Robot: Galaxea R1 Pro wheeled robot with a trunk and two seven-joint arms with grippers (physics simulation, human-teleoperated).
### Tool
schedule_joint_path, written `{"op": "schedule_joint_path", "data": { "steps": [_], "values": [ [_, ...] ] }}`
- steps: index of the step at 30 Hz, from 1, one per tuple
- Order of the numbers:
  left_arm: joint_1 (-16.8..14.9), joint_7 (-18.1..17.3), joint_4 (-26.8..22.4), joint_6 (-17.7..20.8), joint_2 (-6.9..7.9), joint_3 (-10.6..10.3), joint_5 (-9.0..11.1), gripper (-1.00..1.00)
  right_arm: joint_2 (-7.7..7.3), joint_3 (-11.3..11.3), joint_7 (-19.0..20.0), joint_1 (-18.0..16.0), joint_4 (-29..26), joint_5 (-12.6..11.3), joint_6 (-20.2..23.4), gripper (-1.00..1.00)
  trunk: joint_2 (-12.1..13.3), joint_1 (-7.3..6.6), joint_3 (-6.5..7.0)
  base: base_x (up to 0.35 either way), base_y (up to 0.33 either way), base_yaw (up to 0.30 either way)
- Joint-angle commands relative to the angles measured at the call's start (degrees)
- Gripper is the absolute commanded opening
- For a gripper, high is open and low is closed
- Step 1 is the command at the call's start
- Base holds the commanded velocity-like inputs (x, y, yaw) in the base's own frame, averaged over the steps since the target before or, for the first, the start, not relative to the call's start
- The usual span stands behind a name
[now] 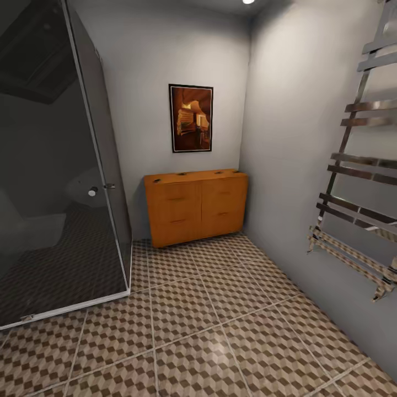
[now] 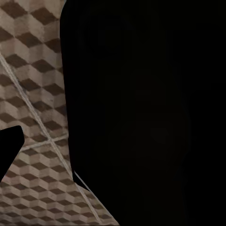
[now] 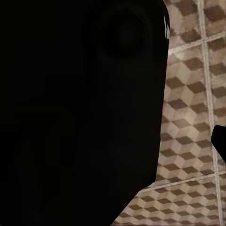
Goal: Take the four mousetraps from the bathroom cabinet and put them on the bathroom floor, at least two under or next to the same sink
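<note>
The orange-brown cabinet (image 1: 196,207) stands against the far wall in the corner, its drawer fronts closed. Several mousetraps (image 1: 182,175) lie spaced along its top as tiny tan pieces with dark parts. The cube-patterned bathroom floor (image 1: 220,309) stretches from me to the cabinet. The sink is out of view. In the left wrist view a big black mass covers most of the picture beside floor tiles (image 2: 33,94), with a dark tip at the edge. The right wrist view is much the same, dark bulk beside tiles (image 3: 188,117). Neither gripper's jaws can be made out.
A dark glass shower enclosure (image 1: 66,193) fills the left side, its corner reaching close to the cabinet. A chrome ladder towel rail (image 1: 358,182) juts from the right wall. A framed picture (image 1: 191,118) hangs above the cabinet. An open tiled lane runs between the enclosure and the wall.
</note>
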Motion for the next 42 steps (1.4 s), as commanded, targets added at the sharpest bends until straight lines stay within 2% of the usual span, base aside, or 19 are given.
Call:
{"op": "schedule_joint_path", "data": {
  "steps": [1, 5, 9, 15, 32, 42],
  "values": [
    [0.0, 0.0, 0.0, 0.0, 0.00, 0.0, 0.0, 1.00, 0.00, 0.0, 0.0, 0.0, 0.0, 0.0, 0.0, 1.00, 0.0, 0.00, -0.03, 0.000, 0.000, 0.000],
    [-0.9, 0.0, 0.1, -0.2, 0.46, 0.0, 0.1, 1.00, 1.30, 0.1, -0.2, -1.3, -0.9, -0.2, -0.2, 1.00, 0.0, 0.00, -0.03, 0.000, 0.000, 0.000],
    [-0.9, 0.0, 0.1, -0.2, 0.47, 0.0, 0.1, 1.00, 1.32, 0.1, -0.2, -1.5, -0.9, -0.2, -0.2, 1.00, 0.0, 0.00, -0.03, 0.000, 0.000, 0.000],
    [-0.9, 0.0, 0.1, -0.2, 0.81, 0.1, 0.1, 1.00, 2.38, 0.2, -0.2, -2.4, -1.5, -0.3, -1.2, 1.00, 0.0, 0.00, -0.03, 0.000, 0.000, 0.000],
    [-1.0, 0.0, 0.1, -0.3, 1.05, 0.1, 0.1, 1.00, 2.57, 0.3, -0.2, -2.6, -1.7, -0.3, -2.1, 1.00, 0.0, 0.00, -0.03, 0.000, 0.000, 0.000],
    [-1.0, -0.2, 0.1, -0.3, 0.71, 0.2, 0.4, 1.00, 2.63, 0.2, -0.2, -2.6, -1.7, -0.3, -2.1, 1.00, 0.0, 0.00, -0.03, 0.000, 0.000, 0.000]
  ]
}}
